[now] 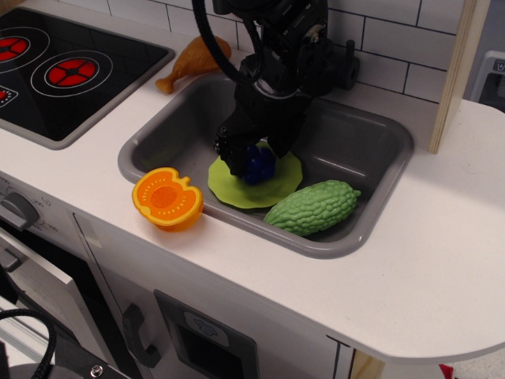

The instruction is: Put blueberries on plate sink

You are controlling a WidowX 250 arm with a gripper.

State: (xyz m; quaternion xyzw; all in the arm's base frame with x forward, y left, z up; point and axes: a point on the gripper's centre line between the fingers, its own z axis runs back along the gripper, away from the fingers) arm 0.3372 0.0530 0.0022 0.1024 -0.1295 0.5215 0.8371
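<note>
The blueberries (257, 165), a dark-blue cluster, sit between my gripper's fingers, right on the lime-green plate (237, 192). The plate lies flat on the floor of the grey sink (371, 142). My black gripper (254, 158) reaches down into the sink over the plate's far half and stays closed around the blueberries, which appear to touch the plate. The arm hides the plate's far edge and part of the sink's back wall.
A bumpy green gourd toy (312, 207) lies in the sink right of the plate. An orange half fruit (167, 197) sits on the counter at the sink's front-left rim. A toy drumstick (192, 61) lies behind the sink, beside the stovetop (63, 71). The black faucet (343, 67) is behind the arm.
</note>
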